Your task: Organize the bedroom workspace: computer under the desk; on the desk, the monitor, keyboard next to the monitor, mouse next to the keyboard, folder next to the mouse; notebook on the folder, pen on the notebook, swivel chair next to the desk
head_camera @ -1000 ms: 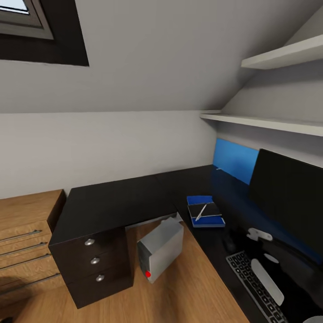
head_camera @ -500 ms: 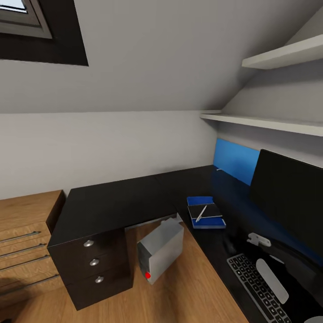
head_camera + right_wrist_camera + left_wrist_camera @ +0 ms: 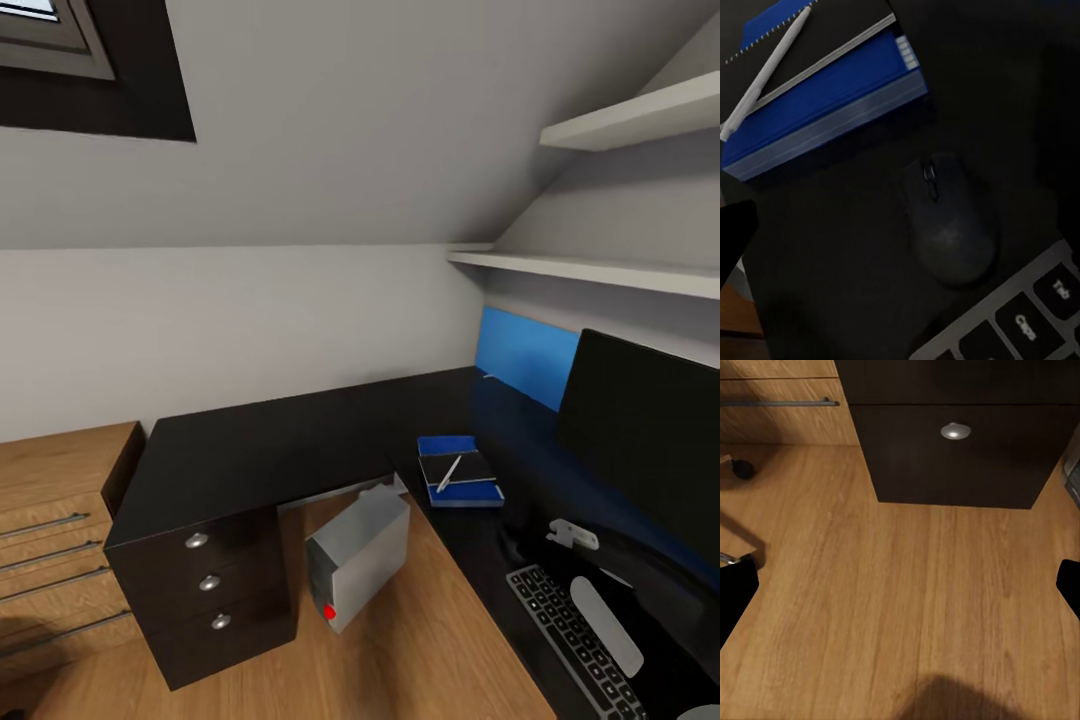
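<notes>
Beside the monitor, keyboard, mouse and folder lay on the surface, notebook and pen stacked on the folder. Both jaws stood open, empty. Risk: the right one over the mouse could nudge it, or topple the pen.

Head cam: high, angled down over counter corner.
Left wrist cam: close, faces floor before drawer front.
Right wrist cam: very close, above counter; shares folder, pen, keyboard with head view.
</notes>
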Controlling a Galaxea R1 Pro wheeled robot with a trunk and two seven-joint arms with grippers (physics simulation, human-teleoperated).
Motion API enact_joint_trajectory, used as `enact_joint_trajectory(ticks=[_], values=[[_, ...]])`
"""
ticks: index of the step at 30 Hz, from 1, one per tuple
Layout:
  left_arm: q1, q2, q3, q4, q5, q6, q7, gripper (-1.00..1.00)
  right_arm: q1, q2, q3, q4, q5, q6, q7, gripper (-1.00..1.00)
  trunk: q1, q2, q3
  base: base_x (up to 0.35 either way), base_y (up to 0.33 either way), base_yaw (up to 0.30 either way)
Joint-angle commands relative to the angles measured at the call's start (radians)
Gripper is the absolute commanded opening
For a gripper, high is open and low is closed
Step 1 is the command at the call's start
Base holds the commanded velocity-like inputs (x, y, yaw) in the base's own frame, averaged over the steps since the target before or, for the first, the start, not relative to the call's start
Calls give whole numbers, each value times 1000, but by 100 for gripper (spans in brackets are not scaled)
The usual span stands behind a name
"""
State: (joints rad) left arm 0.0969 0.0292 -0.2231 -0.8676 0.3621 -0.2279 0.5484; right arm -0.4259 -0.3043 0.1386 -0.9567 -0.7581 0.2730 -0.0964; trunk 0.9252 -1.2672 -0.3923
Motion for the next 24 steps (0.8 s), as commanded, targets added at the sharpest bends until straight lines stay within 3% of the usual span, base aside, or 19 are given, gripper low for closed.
enact_joint_trajectory(ticks=[1,24], values=[[0,1,-6,0,11,-6,5,100,-1,-1,4,-2,-10,2,-10,100,4,-8,-4,0,0,0],[0,0,-8,1,10,-7,5,100,-1,0,7,-2,-10,0,-6,100,92,-169,-76,0,0,0]])
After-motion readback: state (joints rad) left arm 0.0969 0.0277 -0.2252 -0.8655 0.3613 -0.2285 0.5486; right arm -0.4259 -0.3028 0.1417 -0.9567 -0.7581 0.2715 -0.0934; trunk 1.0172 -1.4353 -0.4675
